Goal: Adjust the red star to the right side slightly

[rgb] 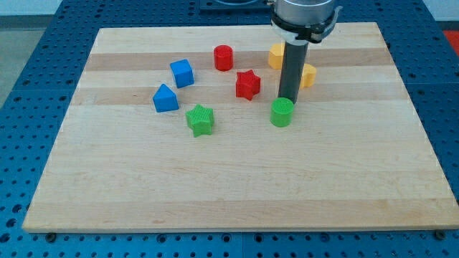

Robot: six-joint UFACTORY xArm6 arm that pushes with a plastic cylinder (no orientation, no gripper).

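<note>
Your tip [287, 98], a bare rod with no gripper to open or close, stands right of the red star [247, 84], the wrong side for a rightward nudge.

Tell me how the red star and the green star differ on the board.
The red star is red; the green star is green. The red star sits nearer the view's top and right; the green star lies lower and further left. The red star is closer to my tip; the green star is farther. Both share the star shape and similar size.
</note>
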